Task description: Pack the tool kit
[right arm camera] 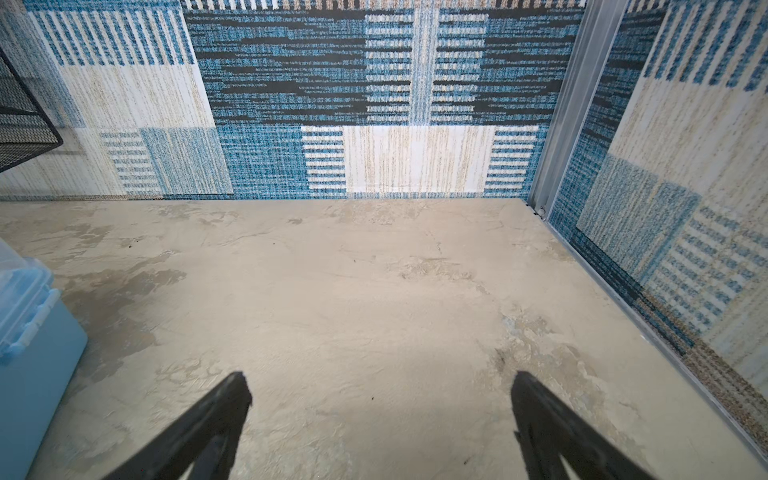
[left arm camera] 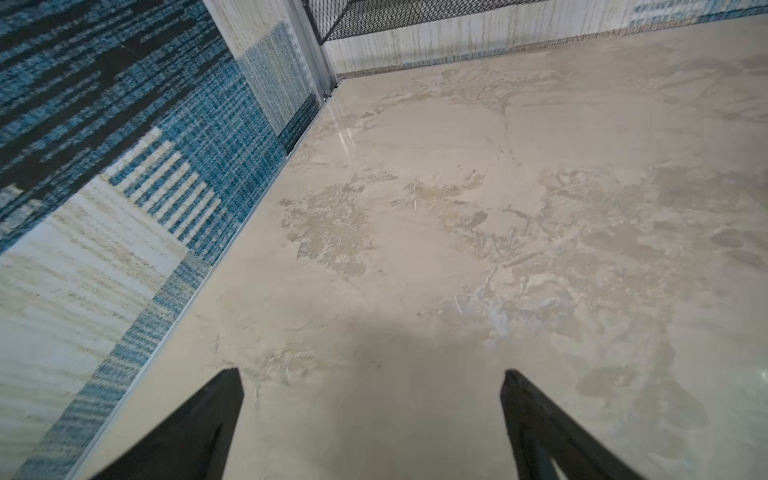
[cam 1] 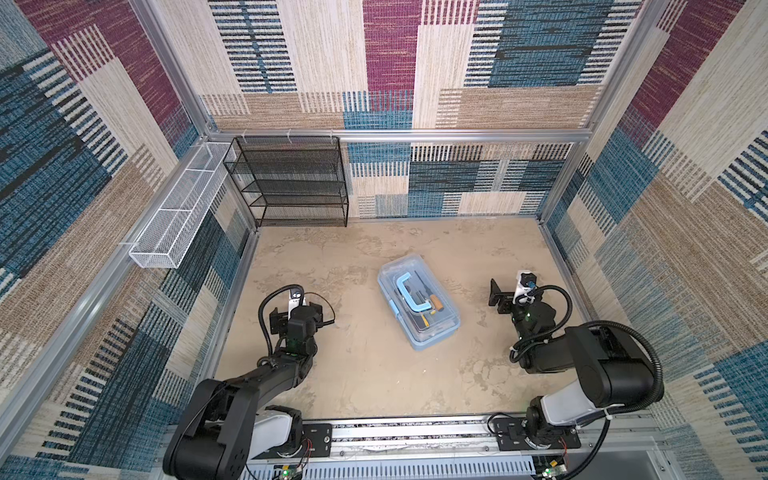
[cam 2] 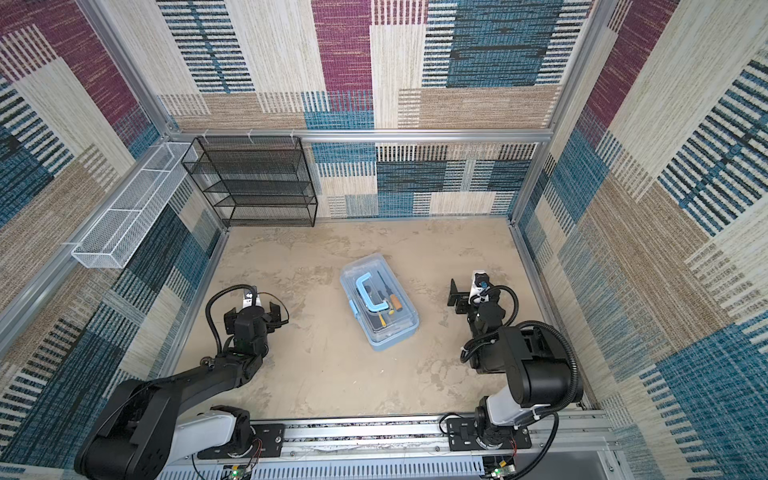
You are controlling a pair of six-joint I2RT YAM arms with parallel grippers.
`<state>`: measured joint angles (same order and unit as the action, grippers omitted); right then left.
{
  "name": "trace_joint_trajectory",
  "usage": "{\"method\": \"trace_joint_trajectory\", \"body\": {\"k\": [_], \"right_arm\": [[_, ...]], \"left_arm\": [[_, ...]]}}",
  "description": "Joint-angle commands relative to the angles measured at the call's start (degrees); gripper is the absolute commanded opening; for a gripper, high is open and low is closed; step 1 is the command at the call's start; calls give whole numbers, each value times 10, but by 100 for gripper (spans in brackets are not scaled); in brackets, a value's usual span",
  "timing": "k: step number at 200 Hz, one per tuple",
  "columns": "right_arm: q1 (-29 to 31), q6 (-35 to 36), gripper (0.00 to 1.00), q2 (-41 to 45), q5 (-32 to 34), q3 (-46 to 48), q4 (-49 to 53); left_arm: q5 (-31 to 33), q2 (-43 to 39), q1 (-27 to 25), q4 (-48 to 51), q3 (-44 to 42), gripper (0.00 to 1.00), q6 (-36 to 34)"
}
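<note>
The toolbox [cam 1: 417, 305] sits on the table [cam 1: 353, 374] with its lid closed. In both top views its long axis runs diagonally: far end toward the black mesh rack [cam 1: 291, 183], near end angled rightward. Its light-blue handle [cam 1: 406, 294] lies flat along that axis, and tools show through the clear lid. The left gripper [left arm camera: 370, 374] hangs well left of the toolbox, the right gripper [right arm camera: 380, 376] well right of it. All 2 are spread wide, holding nothing.

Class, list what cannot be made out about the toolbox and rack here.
- tools inside the toolbox: too small in both top views, dimmed by the clear lid.
- toolbox, right wrist view: cut off by the picture edge.
- black rack, left wrist view: cut off, only a corner shows.
</note>
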<state>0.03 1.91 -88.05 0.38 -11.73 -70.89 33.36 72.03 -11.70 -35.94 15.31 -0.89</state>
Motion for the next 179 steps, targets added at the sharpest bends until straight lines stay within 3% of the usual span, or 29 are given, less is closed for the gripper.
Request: {"method": "trace_joint_trajectory", "body": {"k": [1, 20, 44, 60, 83, 98, 108, 112, 179], "right_arm": [[1, -4, 100, 0, -3, -2, -30], [0, -4, 100, 0, -3, -2, -30], [0, -4, 100, 0, -3, -2, -30], [0, -4, 100, 0, -3, -2, -30], [1, -4, 100, 0, -3, -2, -30], [1, -4, 100, 0, -3, -2, -30], [0, -4, 100, 0, -3, -2, -30], [0, -4, 100, 0, -3, -1, -30], [0, -4, 100, 1, -3, -1, -32]], "left_arm": [[-65, 38, 10, -93, 36, 100, -44], [-90, 70, 20, -107, 52, 100, -41], [-135, 138, 52, -220, 33, 97, -31], [-175, 115, 76, -156, 38, 97, 1], [-216, 168, 95, -192, 56, 97, -3], [-240, 152, 103, -82, 95, 94, 6], [-249, 163, 110, -117, 87, 92, 7], [-248, 166, 111, -128, 86, 98, 6], [-259, 161, 118, -112, 89, 99, 13]]}}
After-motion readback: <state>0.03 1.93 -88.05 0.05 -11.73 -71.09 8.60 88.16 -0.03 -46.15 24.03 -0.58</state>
